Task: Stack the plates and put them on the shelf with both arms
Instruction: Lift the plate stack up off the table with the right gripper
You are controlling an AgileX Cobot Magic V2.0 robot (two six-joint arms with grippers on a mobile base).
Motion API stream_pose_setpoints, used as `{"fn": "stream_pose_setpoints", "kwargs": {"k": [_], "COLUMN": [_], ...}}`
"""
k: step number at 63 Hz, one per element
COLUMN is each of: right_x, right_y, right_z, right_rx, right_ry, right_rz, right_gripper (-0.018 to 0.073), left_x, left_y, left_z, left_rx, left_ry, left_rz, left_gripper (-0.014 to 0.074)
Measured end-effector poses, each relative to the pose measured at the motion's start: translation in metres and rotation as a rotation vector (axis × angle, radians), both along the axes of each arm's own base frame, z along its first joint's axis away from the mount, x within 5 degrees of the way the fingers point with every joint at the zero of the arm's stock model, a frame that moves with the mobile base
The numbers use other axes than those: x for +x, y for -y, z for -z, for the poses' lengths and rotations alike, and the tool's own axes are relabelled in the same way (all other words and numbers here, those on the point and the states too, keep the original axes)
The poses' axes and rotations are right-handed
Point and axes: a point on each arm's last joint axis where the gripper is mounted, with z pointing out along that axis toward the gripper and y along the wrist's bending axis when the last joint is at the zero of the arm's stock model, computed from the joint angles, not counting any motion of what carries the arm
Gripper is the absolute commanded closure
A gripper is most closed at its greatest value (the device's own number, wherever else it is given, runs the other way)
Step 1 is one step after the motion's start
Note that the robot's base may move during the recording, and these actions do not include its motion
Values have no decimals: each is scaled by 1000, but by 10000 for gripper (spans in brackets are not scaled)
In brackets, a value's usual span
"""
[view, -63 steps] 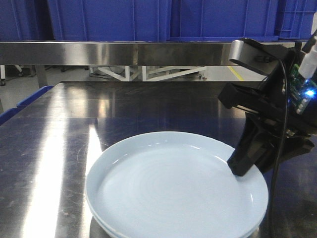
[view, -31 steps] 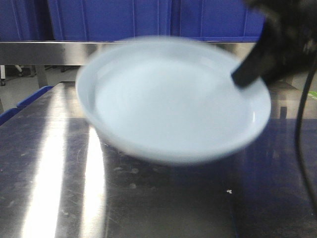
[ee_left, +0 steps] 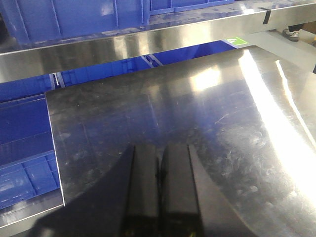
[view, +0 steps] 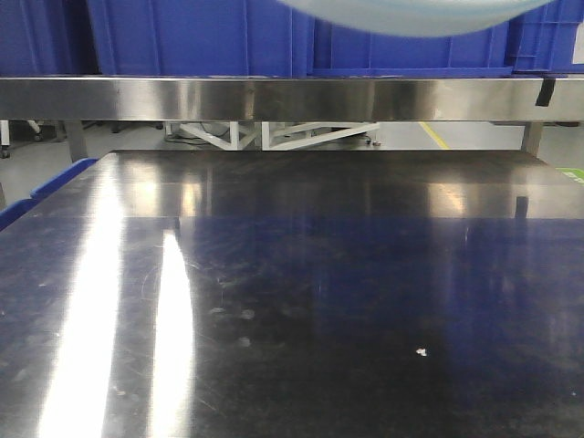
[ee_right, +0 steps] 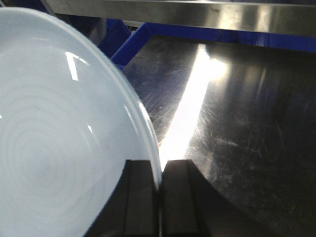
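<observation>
The pale bluish-white plates [ee_right: 49, 123] hang in the air, tilted, above the dark tabletop [ee_right: 237, 108]. I see one glossy face and cannot tell a second plate apart. My right gripper [ee_right: 159, 170] is shut on their rim. In the front view only the plates' underside [view: 411, 14] shows at the top edge, higher than the shelf's steel front rail [view: 274, 98]; the right gripper is out of that view. My left gripper [ee_left: 159, 153] is shut and empty, well above the tabletop [ee_left: 197, 113], facing the shelf [ee_left: 123, 47].
Big blue ribbed crates [view: 201, 36] stand on the shelf behind the rail. A small black mark [view: 545, 91] sits at the rail's right end. More blue crates [ee_left: 24, 148] lie beyond the table's left edge.
The plates rose from the tabletop, through mid-frame, to the top edge of the front view. The right arm went up with them and out of that view.
</observation>
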Motion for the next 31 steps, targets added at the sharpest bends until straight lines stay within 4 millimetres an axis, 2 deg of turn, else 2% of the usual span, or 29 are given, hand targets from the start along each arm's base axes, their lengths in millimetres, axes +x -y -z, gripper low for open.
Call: {"fn": "stream_pose_setpoints", "kwargs": {"k": [11,31], "right_x": [-11,-12], "right_y": [3,3], "right_z": [-5,-4], "right_rx": [2,-4], "right_ry": [18,14], "right_rz": [-15,-22], "right_gripper": [503,503], "left_x": [0,0], "left_y": [0,0], "left_z": [0,0], "left_rx": [0,0], "left_ry": [0,0], "left_rz": [0,0], "left_gripper": [512,512]}}
